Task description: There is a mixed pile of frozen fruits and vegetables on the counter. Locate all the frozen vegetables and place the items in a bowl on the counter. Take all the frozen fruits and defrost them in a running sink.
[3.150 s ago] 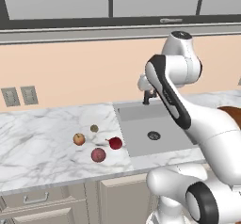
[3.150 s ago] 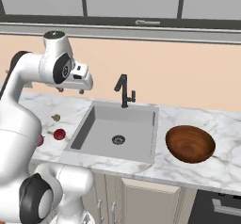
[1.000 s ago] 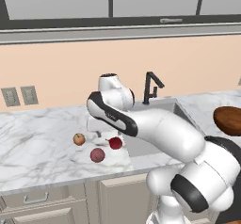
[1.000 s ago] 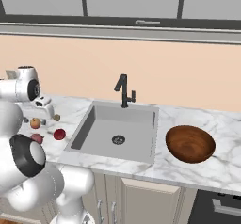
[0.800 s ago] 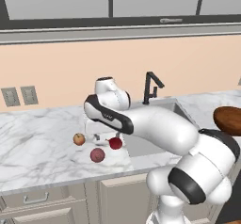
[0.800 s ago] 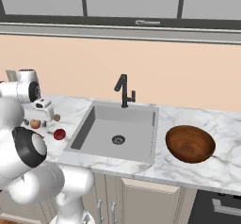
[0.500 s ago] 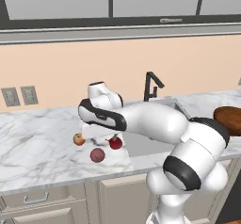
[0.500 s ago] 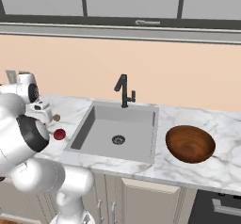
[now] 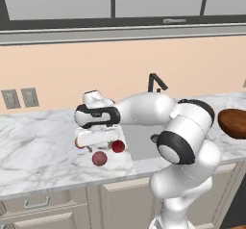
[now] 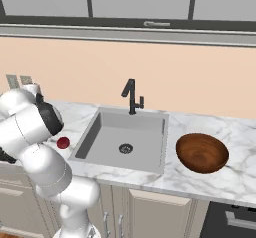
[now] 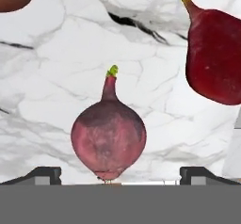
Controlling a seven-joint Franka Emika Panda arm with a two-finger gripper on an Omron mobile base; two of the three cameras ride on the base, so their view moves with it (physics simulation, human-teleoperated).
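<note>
White grey-veined marble tabletop (image 11: 56, 53), wide-spread empty pincer (image 11: 120, 173) low over it, round pinkish-purple vegetable ball (image 11: 108, 145) between its tips, dark red stemmed fruit (image 11: 214, 58) beyond, grey sink (image 10: 125, 137) and reddish-brown wooden bowl (image 10: 202, 153) farther along.

Arm (image 9: 182, 127): glossy white rounded shells, segment after segment, with dark grey-black bands at the joints. Beside the sink (image 10: 125, 139), one large ball-shaped joint carries a black ring around a grey disc face. Hand (image 9: 98, 136) is a white flat block under a black collar. Finger tips (image 11: 44, 175) small, dark, squared. No cables discernible.
</note>
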